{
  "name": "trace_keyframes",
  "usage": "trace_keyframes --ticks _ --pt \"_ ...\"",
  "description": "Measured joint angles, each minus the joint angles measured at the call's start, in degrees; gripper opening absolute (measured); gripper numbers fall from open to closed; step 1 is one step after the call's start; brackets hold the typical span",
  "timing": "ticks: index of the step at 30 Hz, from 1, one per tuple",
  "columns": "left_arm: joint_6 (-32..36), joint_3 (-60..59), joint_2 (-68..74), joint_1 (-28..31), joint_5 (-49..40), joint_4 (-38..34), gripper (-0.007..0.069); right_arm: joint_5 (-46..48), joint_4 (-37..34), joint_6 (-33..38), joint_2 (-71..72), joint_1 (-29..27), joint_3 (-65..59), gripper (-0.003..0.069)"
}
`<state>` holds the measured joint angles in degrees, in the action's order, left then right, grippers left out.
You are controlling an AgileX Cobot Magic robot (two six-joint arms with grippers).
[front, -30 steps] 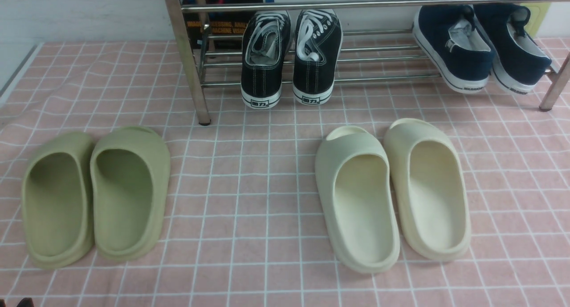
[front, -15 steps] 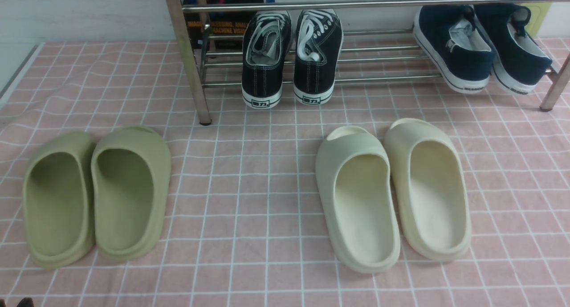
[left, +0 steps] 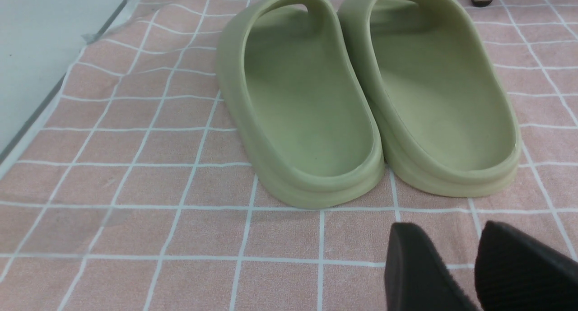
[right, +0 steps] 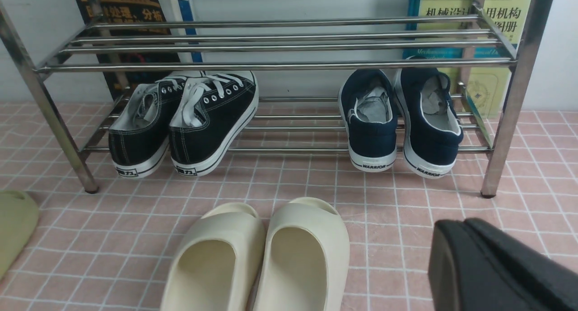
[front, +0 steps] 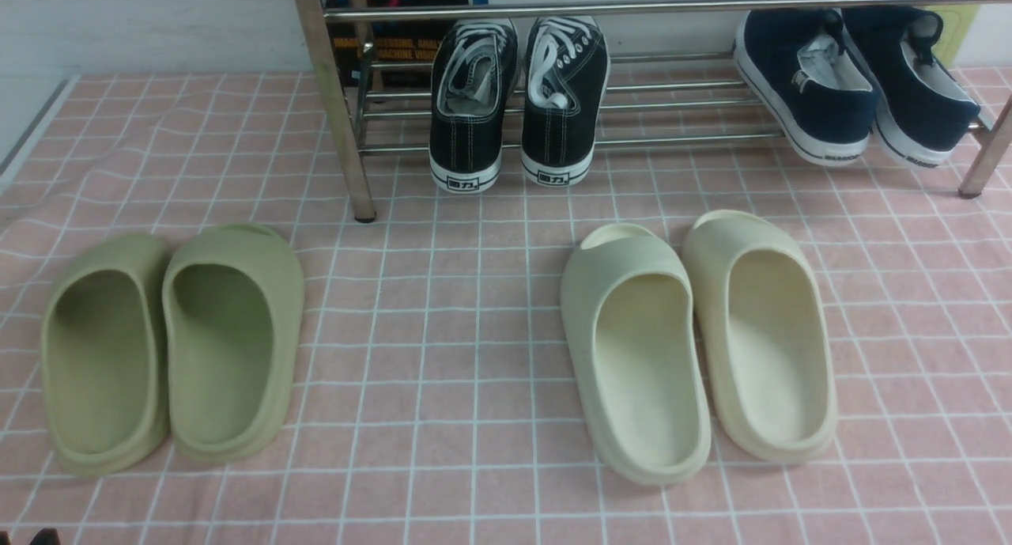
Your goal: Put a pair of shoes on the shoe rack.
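Pair of shoes point(front: 858, 82): navy slip-ons, white soles with dark stripe, grey lining, on shoe rack point(front: 672, 102) lower shelf, right end.
Writing: "WARRIOR" on heels.
Room: bare bars between them and black lace-ups point(front: 518, 102).
Left end effector point(left: 474, 266): fingers slightly parted, empty.
Right end effector point(right: 478, 257): closed, empty.

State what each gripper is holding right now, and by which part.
Nothing is held. The left gripper is open above the cloth, the right gripper is shut and empty, and the navy slip-ons sit on the shoe rack.
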<state>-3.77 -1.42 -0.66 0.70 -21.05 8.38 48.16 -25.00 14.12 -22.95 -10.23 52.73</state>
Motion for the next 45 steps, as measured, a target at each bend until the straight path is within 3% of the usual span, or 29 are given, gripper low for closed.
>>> trace_keyframes --ticks 10,12,17,20,26,45 --pt "0.00 0.00 0.00 0.00 0.00 0.00 0.0239 -12.69 -0.35 -0.11 1.44 0.20 -11.37 -0.0011" --pt "0.00 0.00 0.00 0.00 0.00 0.00 0.0239 -15.17 2.30 -1.61 2.65 0.69 -14.94 -0.0011" --pt "0.00 0.00 0.00 0.00 0.00 0.00 0.0239 -22.36 17.38 -17.95 8.33 3.47 -29.04 -0.0011" --pt "0.00 0.00 0.00 0.00 0.00 0.00 0.0239 -27.15 21.94 -22.38 11.66 3.69 -35.42 -0.0011" --pt "0.00 0.00 0.00 0.00 0.00 0.00 0.0239 -37.36 24.11 -19.43 19.88 3.69 -49.74 -0.0012" --pt "0.00 0.00 0.00 0.00 0.00 0.00 0.0239 -27.50 26.91 -17.87 23.50 9.31 -53.76 -0.0011"
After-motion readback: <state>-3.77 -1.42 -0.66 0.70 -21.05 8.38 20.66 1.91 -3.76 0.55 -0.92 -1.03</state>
